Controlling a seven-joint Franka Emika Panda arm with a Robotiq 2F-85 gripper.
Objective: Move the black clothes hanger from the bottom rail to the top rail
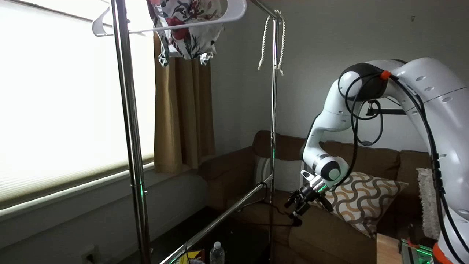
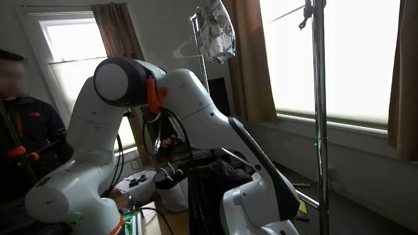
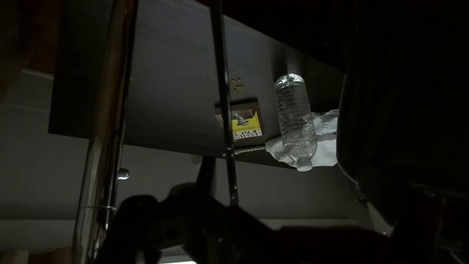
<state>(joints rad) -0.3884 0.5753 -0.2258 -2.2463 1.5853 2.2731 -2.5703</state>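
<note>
The black clothes hanger (image 1: 266,189) hangs by its hook on the bottom rail (image 1: 220,220), close to the upright pole beside the sofa. Its thin frame is dark and hard to make out. The bottom rail also shows in the other exterior view (image 2: 307,199). The top rail (image 1: 263,8) is only partly in an exterior view. My gripper (image 1: 292,209) points down beside the hanger's sofa-side end, jaws apart; contact is unclear. In the wrist view, the gripper (image 3: 282,183) is very dark with an open gap. A thin dark bar there (image 3: 222,73) cannot be identified.
Upright poles (image 1: 273,121) (image 1: 130,121) frame the rack. A floral garment (image 1: 190,31) and white hanger (image 1: 236,11) hang high. The sofa (image 1: 318,227) and a patterned pillow (image 1: 362,198) are behind the gripper. A bottle (image 3: 295,117) and book (image 3: 247,121) sit low. A person (image 2: 32,120) stands left.
</note>
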